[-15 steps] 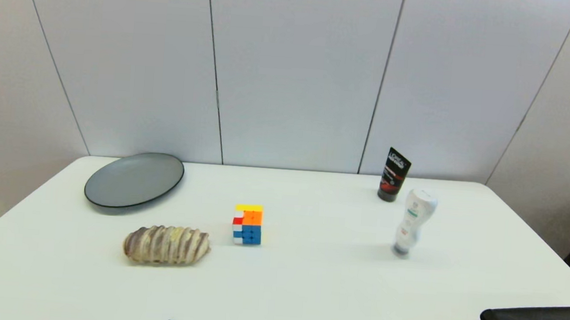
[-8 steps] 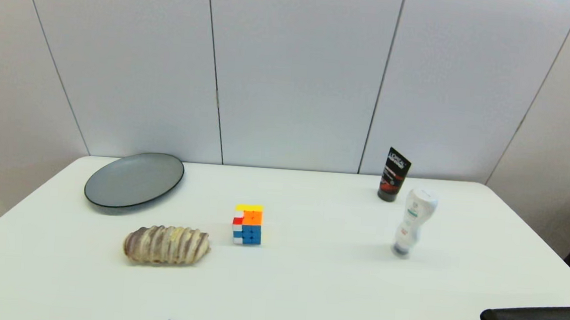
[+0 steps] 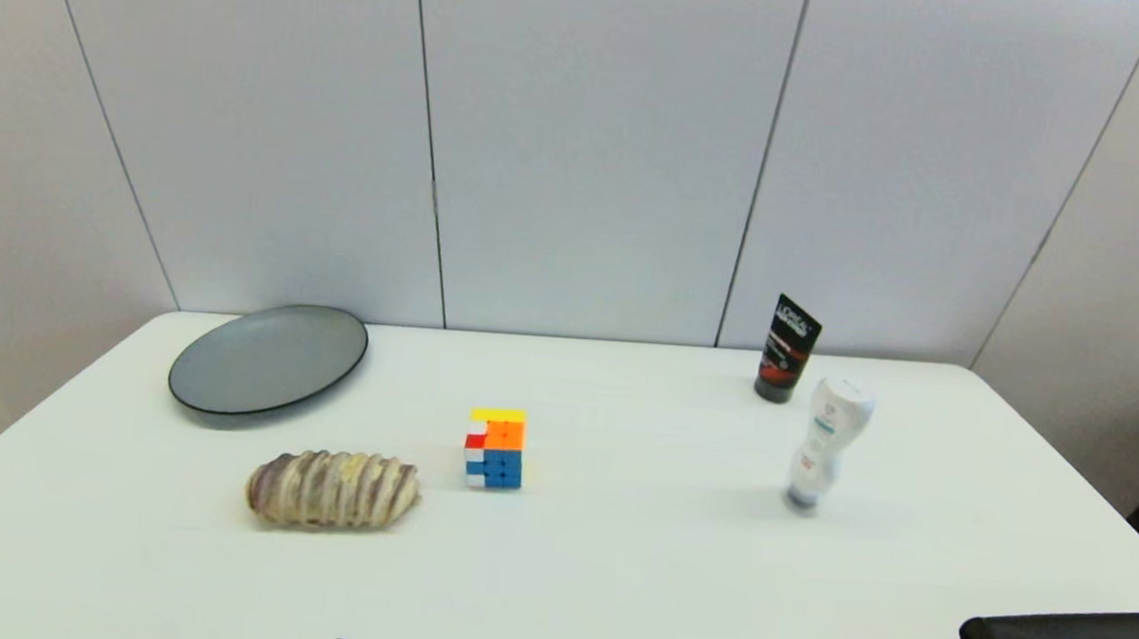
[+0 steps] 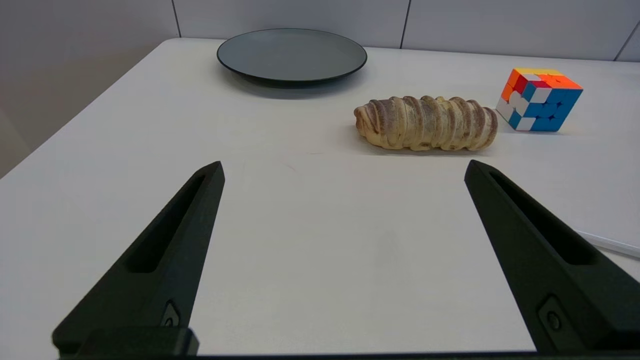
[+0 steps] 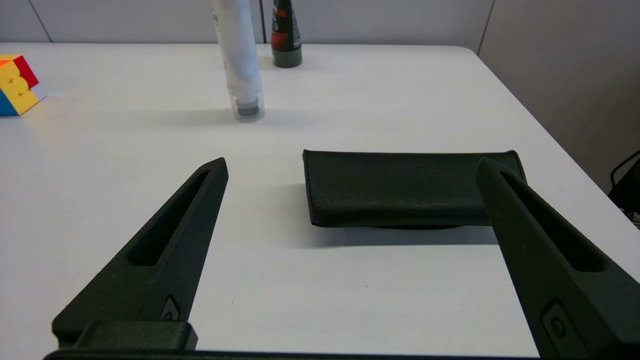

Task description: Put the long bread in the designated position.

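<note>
Two arms: both parked off the counter's near edge.
Left gripper (image 4: 342, 167): jaws spread wide, empty, facing the long bread (image 3: 333, 489).
Right gripper (image 5: 350, 165): jaws wide, idle near the black case (image 5: 407, 195).
Bread: lying toward the counter's left side, between the plate (image 3: 268, 359) and the near edge, beside the cube (image 3: 494, 448).
Approach: probably come down across its narrow width at mid-length, clear of the cube; squeeze gently.

**Matte black fingers, seen from the wrists**

The left gripper (image 4: 342, 167) and right gripper (image 5: 350, 165) each show two long, matte black fingers (image 4: 165, 260) tapering to wedge tips. A slot-shaped recess runs along each finger's inner face, with a small round screw set near its base above a black crossbar.
</note>
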`<action>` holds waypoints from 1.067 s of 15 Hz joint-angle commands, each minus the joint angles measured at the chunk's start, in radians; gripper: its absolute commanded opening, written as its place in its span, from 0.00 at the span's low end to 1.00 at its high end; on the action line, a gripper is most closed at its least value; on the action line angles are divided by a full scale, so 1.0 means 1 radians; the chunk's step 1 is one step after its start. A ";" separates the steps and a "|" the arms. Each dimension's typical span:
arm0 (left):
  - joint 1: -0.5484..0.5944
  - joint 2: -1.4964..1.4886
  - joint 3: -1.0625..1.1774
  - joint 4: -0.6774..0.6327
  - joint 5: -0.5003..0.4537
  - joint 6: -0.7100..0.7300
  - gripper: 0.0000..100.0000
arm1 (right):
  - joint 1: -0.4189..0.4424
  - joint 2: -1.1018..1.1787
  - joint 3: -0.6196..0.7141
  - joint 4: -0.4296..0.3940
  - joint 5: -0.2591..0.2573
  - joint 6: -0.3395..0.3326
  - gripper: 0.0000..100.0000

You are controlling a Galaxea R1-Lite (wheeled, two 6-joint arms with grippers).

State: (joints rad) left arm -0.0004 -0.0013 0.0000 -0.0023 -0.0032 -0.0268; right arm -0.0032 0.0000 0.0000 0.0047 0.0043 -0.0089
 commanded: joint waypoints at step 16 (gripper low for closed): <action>-0.007 1.000 -0.750 0.567 -0.132 0.521 1.00 | 0.000 0.000 0.000 0.000 0.000 0.000 1.00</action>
State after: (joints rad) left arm -0.0057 0.6815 -0.6134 0.5238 -0.0851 0.2904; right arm -0.0032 0.0000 0.0000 0.0047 0.0043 -0.0081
